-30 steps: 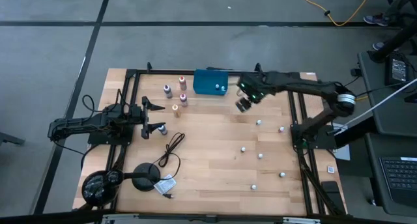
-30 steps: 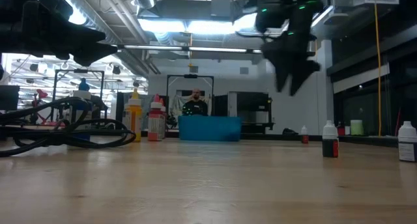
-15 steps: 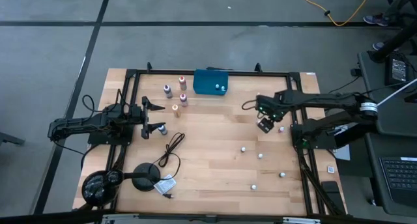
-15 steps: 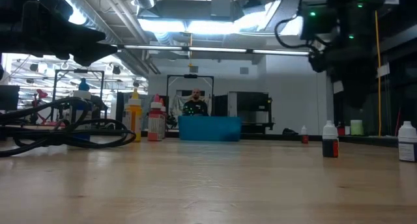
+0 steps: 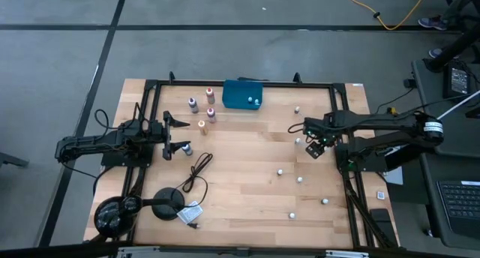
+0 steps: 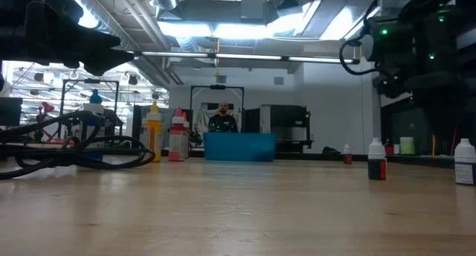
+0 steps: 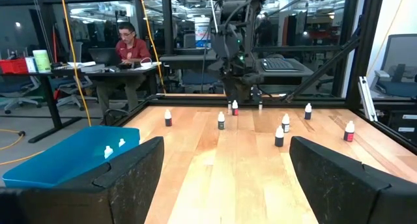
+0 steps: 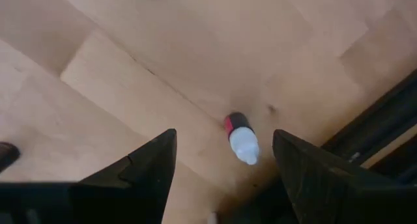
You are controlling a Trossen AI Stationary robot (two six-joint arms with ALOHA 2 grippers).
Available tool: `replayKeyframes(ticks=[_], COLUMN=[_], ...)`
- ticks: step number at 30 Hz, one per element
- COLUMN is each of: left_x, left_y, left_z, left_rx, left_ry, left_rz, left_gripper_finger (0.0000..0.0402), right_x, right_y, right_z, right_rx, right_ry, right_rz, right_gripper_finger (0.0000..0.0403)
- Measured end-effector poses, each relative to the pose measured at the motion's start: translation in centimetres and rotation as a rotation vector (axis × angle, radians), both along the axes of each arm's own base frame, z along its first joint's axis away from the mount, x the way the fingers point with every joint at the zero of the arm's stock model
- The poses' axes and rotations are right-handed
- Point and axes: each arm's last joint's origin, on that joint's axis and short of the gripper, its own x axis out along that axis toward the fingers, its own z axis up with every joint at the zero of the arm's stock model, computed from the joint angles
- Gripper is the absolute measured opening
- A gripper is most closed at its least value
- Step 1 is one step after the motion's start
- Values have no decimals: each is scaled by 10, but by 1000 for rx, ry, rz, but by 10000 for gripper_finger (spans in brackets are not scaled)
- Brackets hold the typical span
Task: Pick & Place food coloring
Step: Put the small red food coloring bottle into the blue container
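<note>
At the left of the high view the left tool (image 5: 177,135) waits over the surface's (image 5: 240,190) left edge, its fingers spread wide and holding nothing. Just right of it stand five food coloring bottles (image 5: 202,125) with coloured bodies, and right of those, at upper centre, sits the teal tray (image 5: 241,94) with two pale caps already inside. A black cable (image 5: 196,172) lies below them, at centre left.

Right of centre, more bottles dot the surface as small white caps. The right tool (image 5: 316,147) hangs there at middle right, fingers partly open and empty. In the right wrist view one red bottle (image 8: 240,136) stands centred between its fingers (image 8: 146,165), close to the black frame.

These bottles look light, stiff plastic, smooth-sided and easy to tip. The sensible hold is across the body just under the cap, squeezed gently so the bottle does not squirt out sideways.

A second ago the right tool was by the tray at upper centre; half a second ago it was partway across. It has since swung to the right and down in the frame, over this red bottle. The left arm has not moved.
</note>
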Motion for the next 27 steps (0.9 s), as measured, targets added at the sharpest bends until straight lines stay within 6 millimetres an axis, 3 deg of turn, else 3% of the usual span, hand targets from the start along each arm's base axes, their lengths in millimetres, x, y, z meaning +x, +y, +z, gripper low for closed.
replayKeyframes(ticks=[8, 27], left_x=[0, 0], left_y=[0, 0], left_z=[0, 0], left_rx=[0, 0], left_ry=[0, -1], left_rz=[0, 0], left_gripper_finger=[327, 327], right_x=[-4, -4], right_y=[-1, -9], right_z=[-9, -15], right_rx=[5, -119], right_ry=[-52, -28], right_rz=[-75, -498], right_gripper_finger=[255, 255])
